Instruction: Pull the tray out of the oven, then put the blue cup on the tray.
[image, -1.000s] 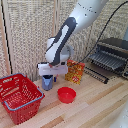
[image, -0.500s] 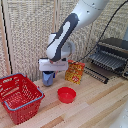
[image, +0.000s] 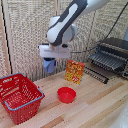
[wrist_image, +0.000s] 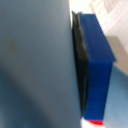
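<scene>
Hand: I see my hand (image: 49, 62) lifted clear of the worktop (image: 95, 107), pinching the blue cup (image: 49, 65) from above; the fingers themselves are mostly lost behind the white wrist block.
Blue cup: light blue, hanging in the air under the hand, above the gap between the red basket (image: 19, 96) and the red bowl (image: 66, 94), touching neither.
Wrist view: a pale blue surface, which I take for the cup wall (wrist_image: 35, 65), fills most of the frame, pressed against a black pad (wrist_image: 80, 65) backed by a dark blue finger (wrist_image: 97, 60); it is too close and blurred for me to say more.
Oven: the oven (image: 112, 55) sits at the exterior view's right, door (image: 97, 75) dropped open onto the worktop.
Tray: the tray (image: 106, 61), a rack of thin dark bars, sticks forward out of the oven mouth above the open door.
Box: a yellow and red packet (image: 75, 72) stands upright between the cup and the oven, just behind the red bowl; it carries print, but I cannot read any word or brand at this sharpness.
Red bowl: resting on the worktop, apart from the basket.
</scene>
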